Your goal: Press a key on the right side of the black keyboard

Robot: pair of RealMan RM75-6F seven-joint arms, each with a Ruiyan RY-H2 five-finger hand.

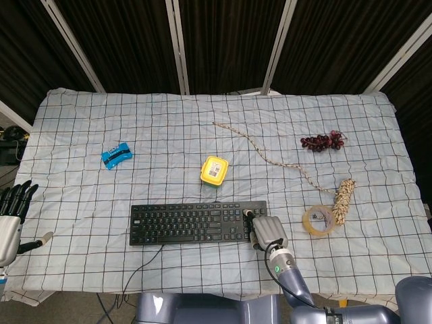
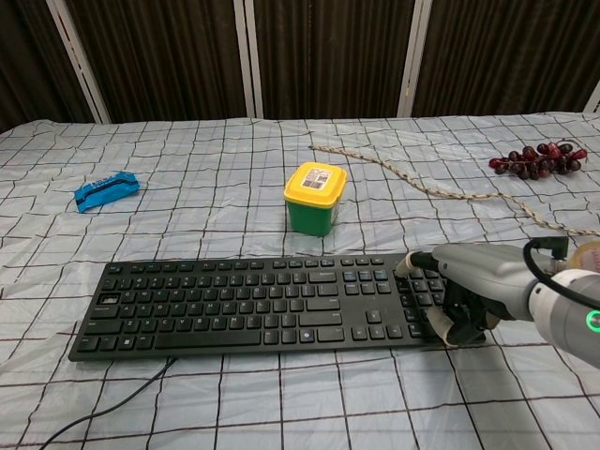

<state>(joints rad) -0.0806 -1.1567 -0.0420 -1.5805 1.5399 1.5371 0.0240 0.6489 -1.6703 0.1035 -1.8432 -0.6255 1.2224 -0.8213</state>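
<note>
The black keyboard (image 1: 196,223) (image 2: 262,305) lies at the front middle of the checked cloth, its cable trailing off the front left. My right hand (image 1: 266,231) (image 2: 469,291) rests over the keyboard's right end, on the number pad. One finger is stretched forward with its tip (image 2: 410,263) on the upper keys of the pad, while the other fingers are curled in and hold nothing. My left hand (image 1: 12,210) hangs off the table's left edge with fingers apart, holding nothing, and shows only in the head view.
A yellow-lidded green tub (image 1: 214,170) (image 2: 315,198) stands just behind the keyboard. A tape roll (image 1: 318,220) and a braided bundle (image 1: 343,200) lie right of my right hand. Further off are a rope (image 2: 422,183), dark grapes (image 1: 322,141) (image 2: 534,160) and a blue packet (image 1: 116,155) (image 2: 105,190).
</note>
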